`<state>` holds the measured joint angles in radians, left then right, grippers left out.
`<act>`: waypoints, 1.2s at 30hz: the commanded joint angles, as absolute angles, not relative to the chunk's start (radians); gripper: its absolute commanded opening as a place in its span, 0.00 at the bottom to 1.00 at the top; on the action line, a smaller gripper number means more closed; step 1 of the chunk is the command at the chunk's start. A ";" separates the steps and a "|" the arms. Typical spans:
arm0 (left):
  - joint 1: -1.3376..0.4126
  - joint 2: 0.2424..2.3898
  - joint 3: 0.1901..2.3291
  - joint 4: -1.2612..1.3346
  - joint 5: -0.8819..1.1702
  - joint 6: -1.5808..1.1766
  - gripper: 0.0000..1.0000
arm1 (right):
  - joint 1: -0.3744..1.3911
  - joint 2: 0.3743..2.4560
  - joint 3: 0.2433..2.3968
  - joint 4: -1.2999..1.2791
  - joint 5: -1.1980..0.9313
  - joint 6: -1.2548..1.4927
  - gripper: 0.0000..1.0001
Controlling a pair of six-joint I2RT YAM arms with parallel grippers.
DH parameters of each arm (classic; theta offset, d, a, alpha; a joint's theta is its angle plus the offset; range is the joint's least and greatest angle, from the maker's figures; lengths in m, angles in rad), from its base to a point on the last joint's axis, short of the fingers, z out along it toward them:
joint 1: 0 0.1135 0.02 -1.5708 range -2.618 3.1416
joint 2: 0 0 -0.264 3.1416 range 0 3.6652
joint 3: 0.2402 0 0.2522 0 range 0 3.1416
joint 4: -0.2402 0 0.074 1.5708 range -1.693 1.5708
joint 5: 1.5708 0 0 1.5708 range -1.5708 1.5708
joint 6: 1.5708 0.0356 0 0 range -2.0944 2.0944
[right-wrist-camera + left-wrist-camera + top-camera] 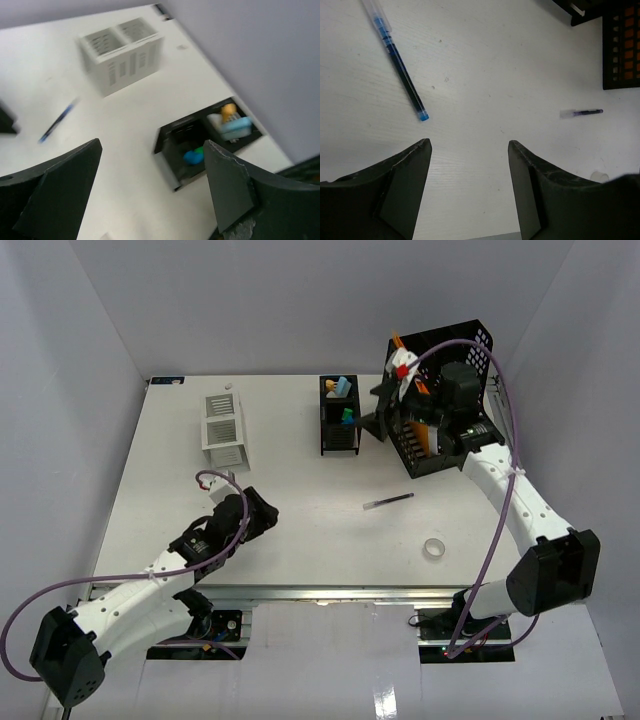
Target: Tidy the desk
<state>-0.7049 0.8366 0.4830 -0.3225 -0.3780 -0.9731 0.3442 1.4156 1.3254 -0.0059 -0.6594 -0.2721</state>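
Desk (485,75) close beneath left pincer (469,144) — right pincer (151,142) well above it.

White bench (300,540), plain all over. There's the white organizer (224,428), striped with thin vertical slots. Beside that organizer, a black mesh caddy (338,430), with light blue, green and orange-yellow showing inside. Beyond the caddy from the organizer, a black file holder (455,390) dotted with round holes, orange glowing through. A pen (402,75), dark navy with a bright blue tip and a clear end. Another pen (388,502), dark purple. A tape roll (434,549), pale and translucent. The left gripper (470,150) and right gripper (152,150) are both dull black.
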 commanded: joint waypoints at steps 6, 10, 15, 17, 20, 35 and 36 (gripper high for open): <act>-0.576 1.131 0.648 -0.520 -0.346 -1.052 0.66 | 0.333 1.237 0.918 -0.267 -1.002 -0.481 0.84; -0.564 1.236 0.703 -0.568 -0.383 -1.058 0.65 | 0.284 1.143 0.785 -0.184 -1.017 -0.460 0.86; -0.536 1.408 0.789 -0.590 -0.397 -1.040 0.58 | 0.209 1.094 0.712 -0.137 -1.061 -0.453 0.87; -0.533 1.466 0.824 -0.590 -0.390 -1.034 0.57 | 0.197 1.094 0.710 -0.137 -1.068 -0.453 0.86; -0.533 1.539 0.878 -0.591 -0.383 -1.021 0.57 | 0.186 1.091 0.705 -0.135 -1.079 -0.456 0.86; -0.532 1.608 0.847 -0.597 -0.351 -1.006 0.20 | 0.161 1.085 0.695 -0.130 -1.094 -0.457 0.85; -0.532 1.602 0.837 -0.596 -0.346 -1.008 0.18 | 0.159 1.085 0.693 -0.127 -1.097 -0.455 0.85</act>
